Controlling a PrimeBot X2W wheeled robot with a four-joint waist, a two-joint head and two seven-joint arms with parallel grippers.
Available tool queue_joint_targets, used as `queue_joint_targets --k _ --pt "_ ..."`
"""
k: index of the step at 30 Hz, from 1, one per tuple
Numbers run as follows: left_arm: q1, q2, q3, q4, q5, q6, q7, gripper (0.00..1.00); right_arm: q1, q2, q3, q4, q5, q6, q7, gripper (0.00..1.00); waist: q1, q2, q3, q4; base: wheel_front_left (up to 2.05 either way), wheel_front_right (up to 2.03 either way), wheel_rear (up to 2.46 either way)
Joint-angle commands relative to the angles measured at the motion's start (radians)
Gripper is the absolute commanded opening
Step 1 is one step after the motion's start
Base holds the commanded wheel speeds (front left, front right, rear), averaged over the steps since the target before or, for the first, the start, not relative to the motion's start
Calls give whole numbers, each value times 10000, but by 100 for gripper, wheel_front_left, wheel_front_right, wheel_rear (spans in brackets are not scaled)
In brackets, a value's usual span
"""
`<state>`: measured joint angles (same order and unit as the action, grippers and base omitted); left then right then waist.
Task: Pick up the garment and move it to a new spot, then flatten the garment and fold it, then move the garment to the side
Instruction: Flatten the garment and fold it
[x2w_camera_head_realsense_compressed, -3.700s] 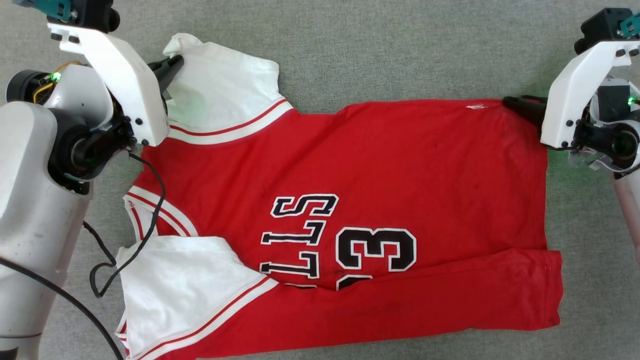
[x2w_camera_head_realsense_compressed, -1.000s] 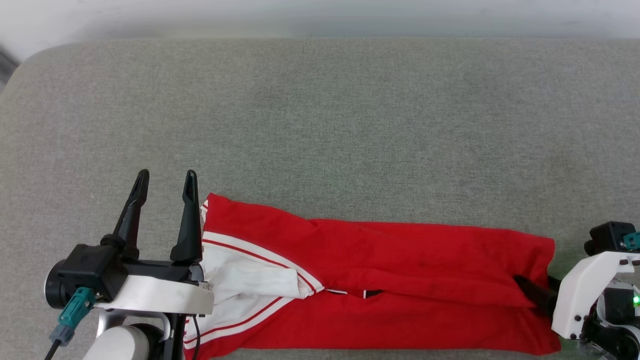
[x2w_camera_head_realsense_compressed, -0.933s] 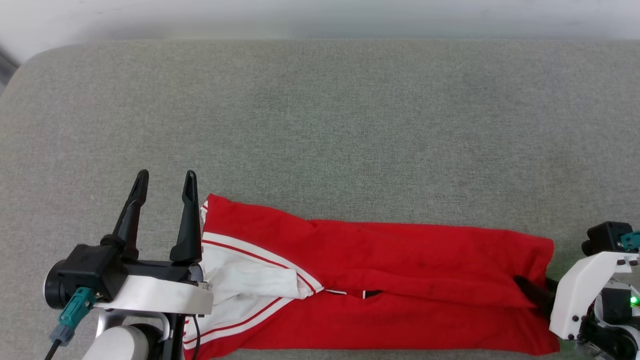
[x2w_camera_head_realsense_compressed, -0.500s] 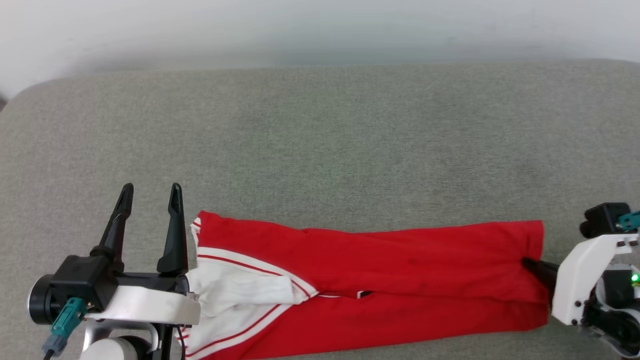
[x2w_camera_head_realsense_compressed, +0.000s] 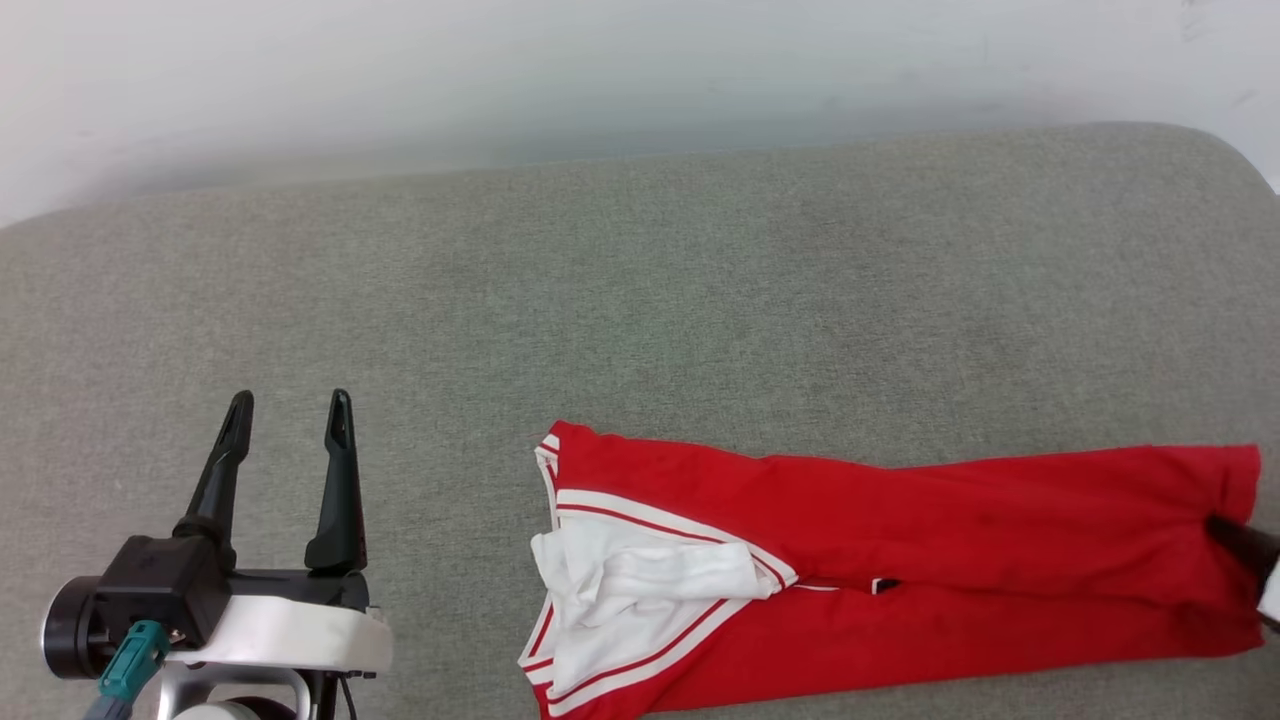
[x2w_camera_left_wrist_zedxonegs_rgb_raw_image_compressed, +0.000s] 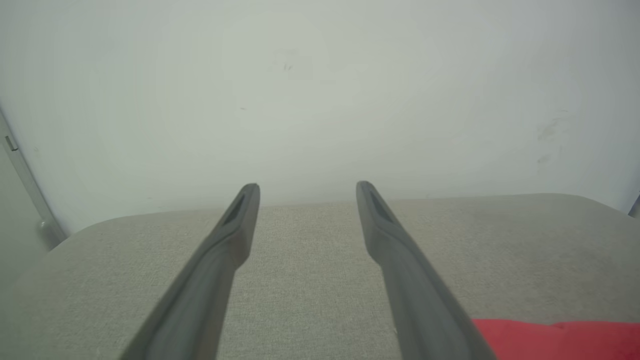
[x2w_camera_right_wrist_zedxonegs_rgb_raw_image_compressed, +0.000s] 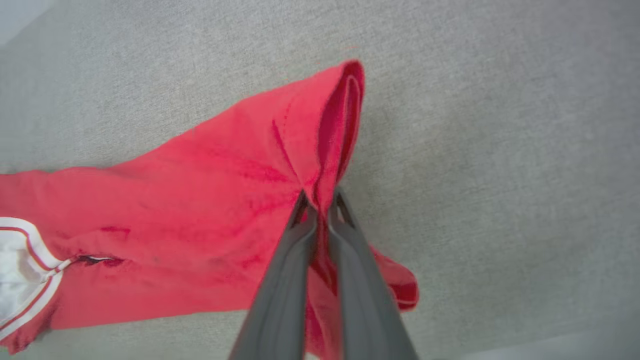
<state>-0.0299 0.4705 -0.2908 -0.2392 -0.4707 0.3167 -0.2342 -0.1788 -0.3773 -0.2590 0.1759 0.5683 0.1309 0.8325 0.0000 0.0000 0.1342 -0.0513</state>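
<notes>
The garment (x2w_camera_head_realsense_compressed: 900, 560), a red jersey folded into a long narrow strip, lies across the grey cushion (x2w_camera_head_realsense_compressed: 640, 300) with its white sleeves (x2w_camera_head_realsense_compressed: 630, 590) at the left end. My right gripper (x2w_camera_right_wrist_zedxonegs_rgb_raw_image_compressed: 321, 200) is shut on the red hem at the strip's right end, and its dark fingers (x2w_camera_head_realsense_compressed: 1240, 540) show at the head view's right edge. My left gripper (x2w_camera_head_realsense_compressed: 288, 410) stands open and holds nothing, well to the left of the garment. A red corner of the garment (x2w_camera_left_wrist_zedxonegs_rgb_raw_image_compressed: 555, 337) appears at the lower right of the left wrist view, beside my open left gripper (x2w_camera_left_wrist_zedxonegs_rgb_raw_image_compressed: 305, 189).
A pale wall (x2w_camera_head_realsense_compressed: 600, 70) rises behind the cushion's far edge. Bare grey cushion (x2w_camera_head_realsense_compressed: 450, 560) lies between my left gripper and the garment's sleeve end. The cushion's rounded right corner (x2w_camera_head_realsense_compressed: 1230, 150) is at the upper right.
My right gripper has shut on the hem and the garment has slid right, away from my left gripper. The left gripper stays open. The head view has also shifted.
</notes>
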Motion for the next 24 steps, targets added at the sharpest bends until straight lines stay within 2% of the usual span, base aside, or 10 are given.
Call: queue_joint_targets --k 1,7,10,14,18,24 --pt "64 11 -40 -57 51 41 13 100 -33 384 -194 -68 303 -2 380 0 0 0 23 -49 0 0 0" --pt "-77 19 -139 -63 35 -46 61 100 31 1617 -240 -645 1309 -2 1986 0 0 0 28 1 0 0 0" --pt "-152 15 -194 -54 33 -76 76 100 100 2441 -30 -1042 2209 -2 2742 0 0 0 33 105 0 0 0" --pt "-250 -18 -306 -18 16 -148 117 100 -102 3053 252 -1198 3567 -2 3539 0 0 0 65 292 0 0 0" --pt "-432 -28 -462 13 73 -246 170 100 -389 3236 728 -1047 4537 -2 3699 0 0 0 162 599 0 0 0" --pt "-737 -134 -597 44 114 -347 130 100 -943 3291 2112 -588 5434 -2 3020 0 0 0 534 1063 0 0 0"
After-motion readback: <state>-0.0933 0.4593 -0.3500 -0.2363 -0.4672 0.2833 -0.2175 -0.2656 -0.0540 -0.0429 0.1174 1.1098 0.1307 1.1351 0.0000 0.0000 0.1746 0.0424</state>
